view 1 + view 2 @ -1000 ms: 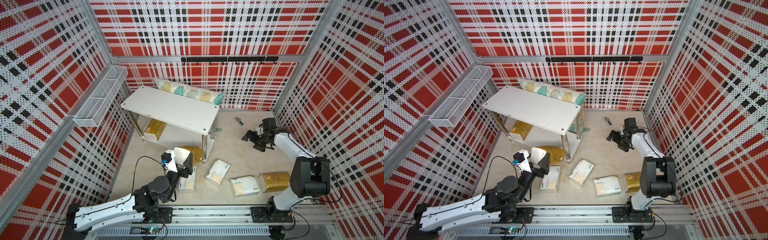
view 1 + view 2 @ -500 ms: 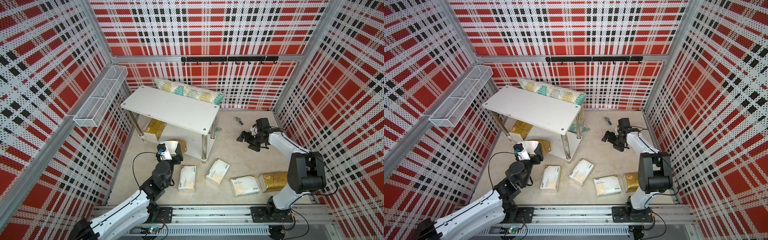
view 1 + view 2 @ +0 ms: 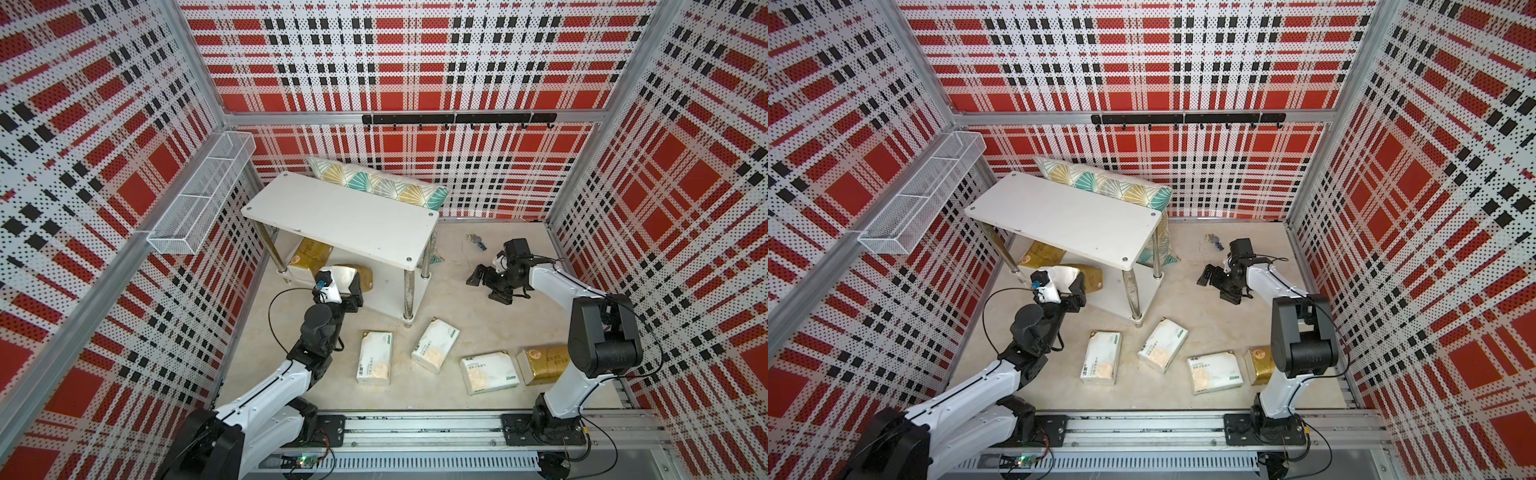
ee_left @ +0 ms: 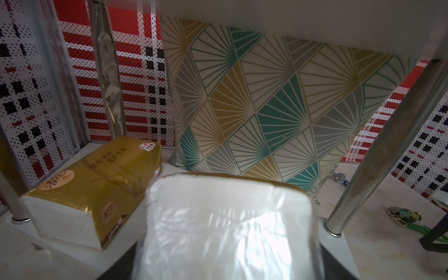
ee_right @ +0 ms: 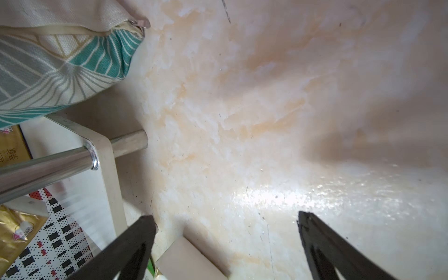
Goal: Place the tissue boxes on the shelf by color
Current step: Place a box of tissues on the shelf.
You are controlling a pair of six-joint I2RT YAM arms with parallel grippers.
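1. Here the left tool (image 3: 340, 286) pinches the held gold pack (image 3: 353, 274) by its sides. The pack has a shiny gold wrap and a white end under clear film.
2. The pack points forward from the tool onto the lower tier of the shelf (image 3: 345, 216), under its white top board.
3. Ahead of that tool and slightly to its left, a second gold pack (image 3: 309, 253) lies flat on the same tier.
4. Behind the left tool and off to its right, three white packs (image 3: 375, 362) (image 3: 434, 345) (image 3: 489, 372) lie on the bench (image 3: 457, 316). Each has a peach patch and a green logo, and they lie apart from one another.
5. A third gold pack (image 3: 544, 363) lies just beside the last white one, partly behind the right arm.
6. The right tool (image 3: 486, 286) has its fingers spread with nothing between them — it is low over bare bench, to the right of the shelf.
7. Only the left wrist view shows the held pack's white end (image 4: 225, 230) close up, the print on the second gold pack (image 4: 97, 179), and the pillow (image 4: 278, 101) beyond the shelf.
8. Only the top views show the white packs.
9. The right wrist view shows the spread fingers (image 5: 135, 242), a chrome leg (image 5: 48, 164) and a corner of the pillow.
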